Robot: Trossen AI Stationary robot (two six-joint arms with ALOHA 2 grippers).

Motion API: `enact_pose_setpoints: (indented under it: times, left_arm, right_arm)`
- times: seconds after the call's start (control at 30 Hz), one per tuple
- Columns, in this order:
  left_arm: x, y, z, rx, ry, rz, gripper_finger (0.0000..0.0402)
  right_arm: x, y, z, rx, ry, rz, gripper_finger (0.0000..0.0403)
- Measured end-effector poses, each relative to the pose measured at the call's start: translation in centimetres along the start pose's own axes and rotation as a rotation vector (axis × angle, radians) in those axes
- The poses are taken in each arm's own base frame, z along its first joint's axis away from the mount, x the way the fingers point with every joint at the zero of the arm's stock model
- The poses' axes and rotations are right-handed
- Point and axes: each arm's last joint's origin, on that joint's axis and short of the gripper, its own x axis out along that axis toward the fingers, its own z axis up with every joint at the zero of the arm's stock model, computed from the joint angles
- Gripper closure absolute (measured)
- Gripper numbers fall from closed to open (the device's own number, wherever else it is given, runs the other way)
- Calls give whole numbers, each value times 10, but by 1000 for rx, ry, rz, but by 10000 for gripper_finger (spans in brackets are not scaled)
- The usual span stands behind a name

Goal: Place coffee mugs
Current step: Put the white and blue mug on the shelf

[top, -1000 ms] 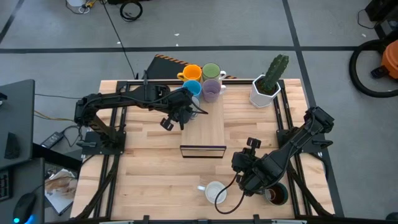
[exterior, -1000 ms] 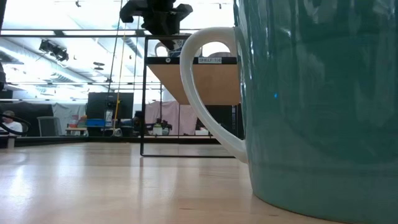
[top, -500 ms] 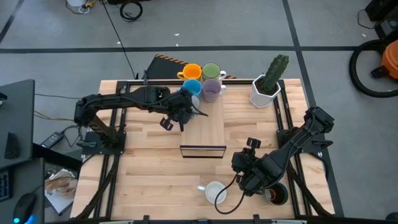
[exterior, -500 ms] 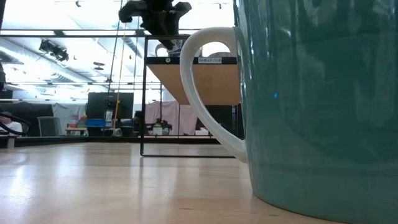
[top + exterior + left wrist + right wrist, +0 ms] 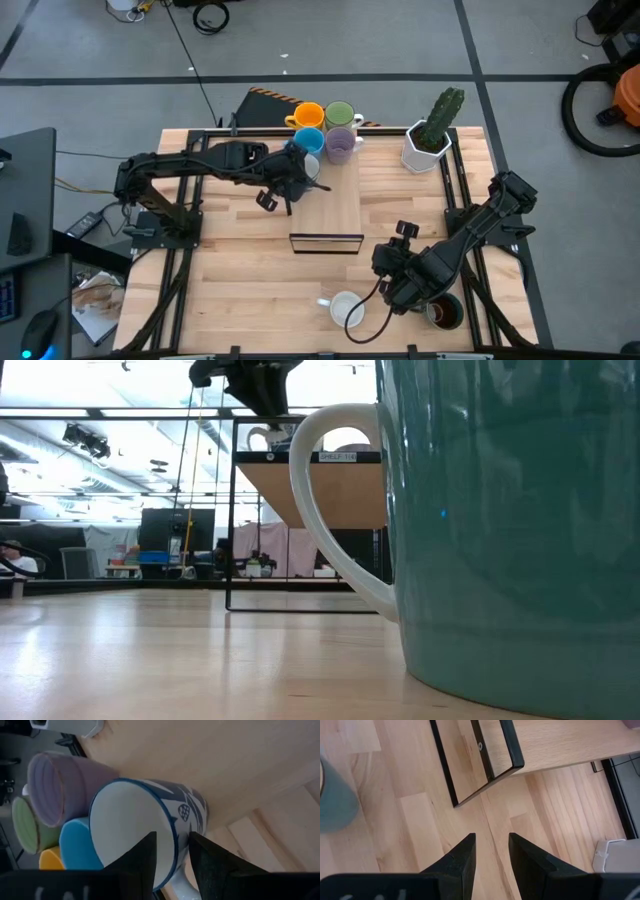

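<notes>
**Left jaws straddle a patterned mug's rim on the raised shelf**

Nearest on the pale, planked wooden desk (image 5: 240,290), a white mug (image 5: 345,309) stands upright beside a dark mug with brown inside (image 5: 446,313). Over them the right gripper (image 5: 491,851) hovers above bare wood, its jaws slightly spread and empty.

Mid-desk stands a light wood shelf on a thin black metal frame (image 5: 333,205). At its far left corner the left gripper (image 5: 172,851) has its jaws part open astride the rim of a glossy white mug with blue pattern (image 5: 150,827), one finger inside, one outside.

Farther off, touching one another, cluster a ribbed purple mug (image 5: 341,146), blue mug (image 5: 308,139), green mug (image 5: 339,115) and orange mug (image 5: 307,117). To the right, a white faceted planter (image 5: 424,149) holds a cactus (image 5: 441,115).
</notes>
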Motion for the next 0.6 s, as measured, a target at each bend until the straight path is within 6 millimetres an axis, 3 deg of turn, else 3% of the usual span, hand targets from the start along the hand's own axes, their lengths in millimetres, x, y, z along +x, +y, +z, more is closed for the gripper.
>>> enact_pose_setpoints:
  times: [0.6]
  left_arm:
    - [4,5,0,55,-29,8,330]
  right_arm:
    - [0,1,1,-5,-5,6,281]
